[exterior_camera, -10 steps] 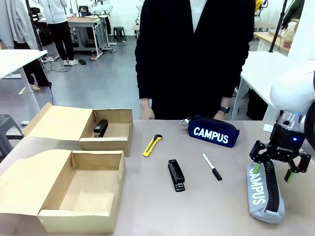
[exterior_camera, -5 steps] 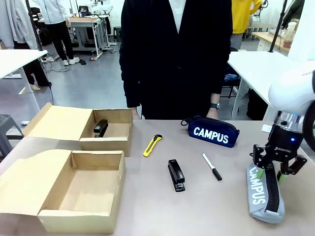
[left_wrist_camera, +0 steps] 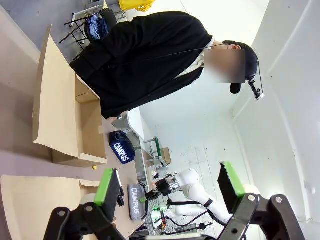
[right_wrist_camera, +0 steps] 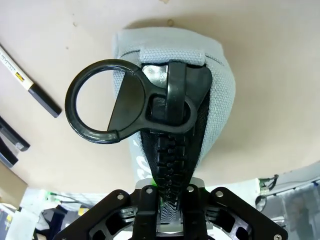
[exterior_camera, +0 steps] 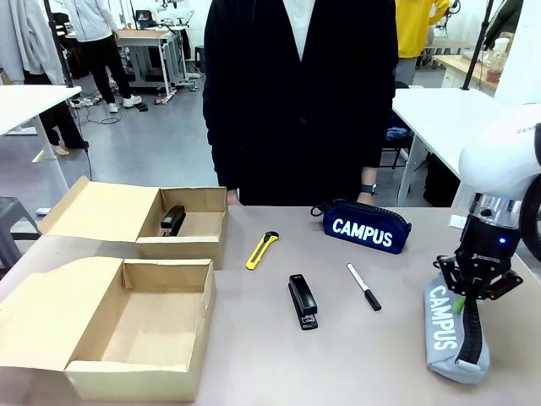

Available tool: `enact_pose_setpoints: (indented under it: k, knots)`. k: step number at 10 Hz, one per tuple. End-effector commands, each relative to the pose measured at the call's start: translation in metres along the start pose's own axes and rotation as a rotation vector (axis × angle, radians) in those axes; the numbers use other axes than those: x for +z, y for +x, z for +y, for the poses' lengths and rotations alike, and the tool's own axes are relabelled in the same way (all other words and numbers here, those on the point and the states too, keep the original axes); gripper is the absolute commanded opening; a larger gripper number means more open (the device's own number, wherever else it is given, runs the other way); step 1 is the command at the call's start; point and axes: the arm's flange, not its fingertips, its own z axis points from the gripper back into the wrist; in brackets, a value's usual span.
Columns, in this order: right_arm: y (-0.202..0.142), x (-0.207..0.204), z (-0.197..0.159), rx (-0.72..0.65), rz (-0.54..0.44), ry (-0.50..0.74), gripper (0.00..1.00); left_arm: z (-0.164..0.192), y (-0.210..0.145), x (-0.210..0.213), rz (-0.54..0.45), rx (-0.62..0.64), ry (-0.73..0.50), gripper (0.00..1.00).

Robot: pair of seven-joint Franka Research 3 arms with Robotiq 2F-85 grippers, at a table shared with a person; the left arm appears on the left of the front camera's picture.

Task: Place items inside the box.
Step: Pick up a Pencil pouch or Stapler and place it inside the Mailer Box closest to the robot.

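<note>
- Lying nearest, at the near left: near box [exterior_camera: 139,368], open-topped, flap spread to its left. Bare worktop [exterior_camera: 338,364] runs from it to the grey "CAMPUS" case [exterior_camera: 444,326].
- Grey "CAMPUS" case: near right of the worktop, long axis near to far, zip ridge uppermost. Its ring pull [right_wrist_camera: 100,102] lies flat at the end just past the fingers.
- Right pincer [exterior_camera: 471,292]: closed narrow on the case's zip ridge. A second ago its jaws stood spread astride the case.
- Left pincer [left_wrist_camera: 168,182]: wide, holding nothing.
- Mid row, well apart: black stapler [exterior_camera: 303,300]; marker [exterior_camera: 363,286], cap end nearer; yellow utility knife [exterior_camera: 262,249].
- Far: far box [exterior_camera: 182,245] with a second stapler [exterior_camera: 173,222] inside; navy "CAMPUS" case [exterior_camera: 365,227] by the far edge; person [exterior_camera: 300,93], shifted leftward since.
</note>
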Motion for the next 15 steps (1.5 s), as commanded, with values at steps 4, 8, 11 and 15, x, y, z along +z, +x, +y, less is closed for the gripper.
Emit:
enact_pose_setpoints:
  k: [4,8,11,15]
  knots:
    - [-0.004,0.01,-0.006,-0.003,-0.011,-0.022,0.0,-0.001,-0.003,-0.001,-0.006,-0.019,-0.017,1.0]
    - [-0.07,0.124,-0.077,0.306,-0.033,0.328,0.03,-0.001,-0.003,-0.001,-0.006,-0.019,-0.017,1.0]
    - [-0.092,0.134,-0.095,0.28,-0.187,0.673,0.03,-0.001,-0.003,-0.001,-0.006,-0.019,-0.017,1.0]
    - [-0.1,0.137,-0.106,0.295,-0.1,0.595,0.11,-0.001,-0.003,-0.001,-0.006,-0.019,-0.017,1.0]
